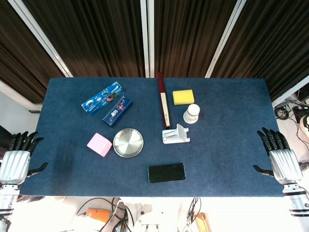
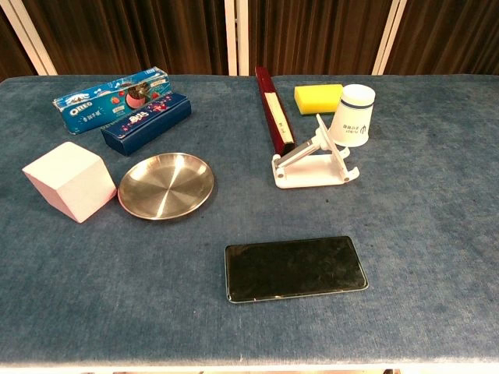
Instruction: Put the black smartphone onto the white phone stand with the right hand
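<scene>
black smartphone (image 2: 295, 268) lies flat near the table's front edge, just in front of the white phone stand (image 2: 312, 160); right hand (image 1: 279, 152) spread and empty off to the side. Looks stiff, thin, slick, so I'd pinch its long edges

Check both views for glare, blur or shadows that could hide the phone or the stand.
Head view: sharp, evenly lit; black smartphone and white phone stand are clear, with blown-out brightness only below the table edge. Chest view: sharp, with soft reflections on the steel plate and faint smudgy sheen on the phone screen; shadows short.
</scene>
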`<state>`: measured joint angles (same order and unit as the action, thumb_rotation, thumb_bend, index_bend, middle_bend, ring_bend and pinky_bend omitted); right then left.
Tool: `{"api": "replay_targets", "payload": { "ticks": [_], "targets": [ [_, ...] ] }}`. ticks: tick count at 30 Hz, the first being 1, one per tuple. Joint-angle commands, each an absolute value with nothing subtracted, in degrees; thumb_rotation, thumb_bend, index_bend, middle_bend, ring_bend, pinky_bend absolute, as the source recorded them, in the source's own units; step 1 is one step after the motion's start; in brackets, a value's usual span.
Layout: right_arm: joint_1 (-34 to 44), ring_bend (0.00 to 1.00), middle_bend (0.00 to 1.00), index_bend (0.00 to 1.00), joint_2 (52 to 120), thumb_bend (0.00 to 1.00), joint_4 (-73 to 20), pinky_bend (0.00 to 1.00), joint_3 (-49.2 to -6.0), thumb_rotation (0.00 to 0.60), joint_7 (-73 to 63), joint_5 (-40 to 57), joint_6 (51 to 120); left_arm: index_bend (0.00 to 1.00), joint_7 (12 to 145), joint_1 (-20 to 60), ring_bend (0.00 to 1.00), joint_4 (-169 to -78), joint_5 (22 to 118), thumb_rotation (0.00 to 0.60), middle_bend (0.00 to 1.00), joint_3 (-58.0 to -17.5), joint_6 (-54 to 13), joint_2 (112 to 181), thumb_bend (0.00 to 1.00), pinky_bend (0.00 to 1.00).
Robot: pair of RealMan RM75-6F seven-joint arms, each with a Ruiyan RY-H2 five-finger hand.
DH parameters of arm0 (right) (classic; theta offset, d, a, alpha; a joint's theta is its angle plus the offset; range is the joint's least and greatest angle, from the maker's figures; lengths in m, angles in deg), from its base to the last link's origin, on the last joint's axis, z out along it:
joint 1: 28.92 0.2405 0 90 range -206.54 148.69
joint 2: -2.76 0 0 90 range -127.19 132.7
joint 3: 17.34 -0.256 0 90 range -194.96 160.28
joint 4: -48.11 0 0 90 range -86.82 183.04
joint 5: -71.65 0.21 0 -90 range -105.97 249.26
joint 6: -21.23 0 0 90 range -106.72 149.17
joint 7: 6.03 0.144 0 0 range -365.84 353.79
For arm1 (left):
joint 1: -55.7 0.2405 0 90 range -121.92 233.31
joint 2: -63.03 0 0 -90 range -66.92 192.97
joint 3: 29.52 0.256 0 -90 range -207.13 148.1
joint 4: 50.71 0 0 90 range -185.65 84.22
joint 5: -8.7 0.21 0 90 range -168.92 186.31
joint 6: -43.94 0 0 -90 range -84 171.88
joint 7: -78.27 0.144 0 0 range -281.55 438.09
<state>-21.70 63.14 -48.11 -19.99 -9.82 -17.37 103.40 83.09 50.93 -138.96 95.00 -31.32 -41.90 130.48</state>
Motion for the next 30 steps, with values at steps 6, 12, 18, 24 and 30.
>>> {"api": "replay_targets", "payload": {
  "ticks": [6,12,18,24,30],
  "targets": [
    [-21.1,0.0,0.08,0.0,65.7,0.11,-47.7,0.19,-19.4,0.6,-9.1,-20.8,104.4,0.21,83.0,51.0,0.02,-138.8,95.3,0.6,0.1,-31.4,-42.3,130.8,0.1,0.0],
    [-15.3,0.05,0.1,0.0,68.1,0.11,-51.2,0.28,-15.5,0.6,-8.2,-31.9,97.4,0.21,83.1,51.2,0.02,-138.8,95.8,0.6,0.1,-31.2,-42.9,131.1,0.1,0.0],
    [-8.9,0.04,0.11,0.0,74.0,0.11,-57.2,0.26,-14.6,0.6,-18.6,-30.9,82.3,0.21,83.1,51.6,0.02,-138.7,96.2,0.6,0.1,-30.9,-43.5,131.0,0.1,0.0],
    [-7.1,0.0,0.0,0.06,83.1,0.19,-60.4,0.06,-17.7,0.6,-34.0,-18.2,74.3,0.21,82.6,51.7,0.02,-138.2,96.6,0.6,0.1,-30.6,-43.4,131.0,0.1,0.0],
    [-5.6,0.0,0.0,0.17,89.7,0.22,-61.1,0.0,-19.9,0.6,-44.3,-9.3,74.1,0.21,82.0,51.8,0.02,-137.5,96.5,0.6,0.1,-30.6,-43.3,130.9,0.1,0.0]
  ]
}}
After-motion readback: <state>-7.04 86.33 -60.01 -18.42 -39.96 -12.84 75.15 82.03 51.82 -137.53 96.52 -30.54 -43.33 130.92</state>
